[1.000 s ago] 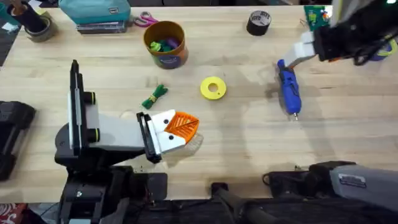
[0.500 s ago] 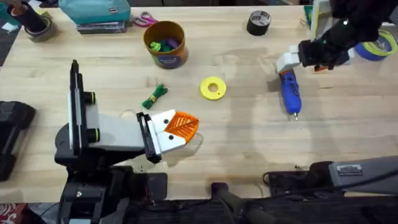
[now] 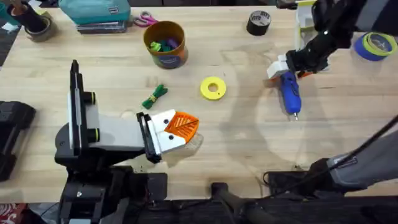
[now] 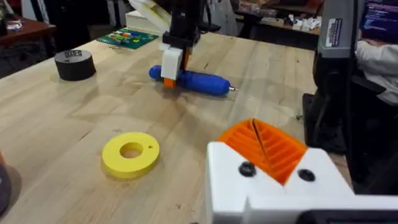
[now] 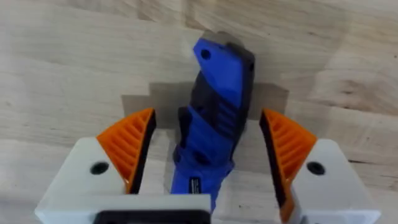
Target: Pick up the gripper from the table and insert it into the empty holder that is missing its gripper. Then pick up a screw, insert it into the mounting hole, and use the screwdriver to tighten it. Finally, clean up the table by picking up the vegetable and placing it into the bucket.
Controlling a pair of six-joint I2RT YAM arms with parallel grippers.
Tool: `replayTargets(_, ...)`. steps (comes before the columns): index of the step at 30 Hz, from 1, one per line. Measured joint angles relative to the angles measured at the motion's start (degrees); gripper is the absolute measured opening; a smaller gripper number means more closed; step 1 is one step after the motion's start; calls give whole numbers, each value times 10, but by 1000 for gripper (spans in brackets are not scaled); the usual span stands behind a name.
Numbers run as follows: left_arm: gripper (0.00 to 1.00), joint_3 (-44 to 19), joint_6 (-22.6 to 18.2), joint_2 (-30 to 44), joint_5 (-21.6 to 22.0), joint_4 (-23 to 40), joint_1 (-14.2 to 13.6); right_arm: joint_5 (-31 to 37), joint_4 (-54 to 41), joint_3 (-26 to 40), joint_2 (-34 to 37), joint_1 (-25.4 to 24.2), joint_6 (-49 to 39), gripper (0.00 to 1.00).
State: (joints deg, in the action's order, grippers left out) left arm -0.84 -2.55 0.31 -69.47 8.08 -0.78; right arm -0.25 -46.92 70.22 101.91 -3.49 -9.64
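The blue screwdriver (image 3: 290, 91) lies on the table at the right, metal tip toward me. My right gripper (image 3: 282, 66) is low over its rear end. In the right wrist view its orange pads (image 5: 129, 148) stand open on either side of the screwdriver (image 5: 214, 124), with a gap on each side. My left gripper (image 3: 186, 126) rests at the lower left, shut, both white holders (image 4: 273, 186) carrying orange tips pressed together. The green vegetable (image 3: 155, 96) lies just beyond it. The orange-tan bucket (image 3: 166, 45) stands farther back. No loose gripper tip or screw is in view.
A yellow ring disc (image 3: 213, 88) lies mid-table. A black tape roll (image 3: 259, 22) and a blue tape roll (image 3: 375, 45) sit at the back right. A teal case (image 3: 94, 11) and scissors (image 3: 146, 20) are at the back left. Colourful bits lie in the bucket.
My right gripper has moved left and down from the back right edge onto the screwdriver's rear end. The left arm and the other objects have not moved.
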Motion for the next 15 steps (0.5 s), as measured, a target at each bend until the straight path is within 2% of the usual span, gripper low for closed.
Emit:
replayTargets(11, 13, 0, 0, 0, 0, 0, 0, 13, 5, 0, 27, 1, -4, 985)
replayTargets(13, 13, 0, 0, 0, 0, 0, 0, 17, 5, 0, 27, 1, -7, 923)
replayTargets(15, 13, 0, 0, 0, 0, 0, 0, 24, 7, 0, 28, 1, -8, 744)
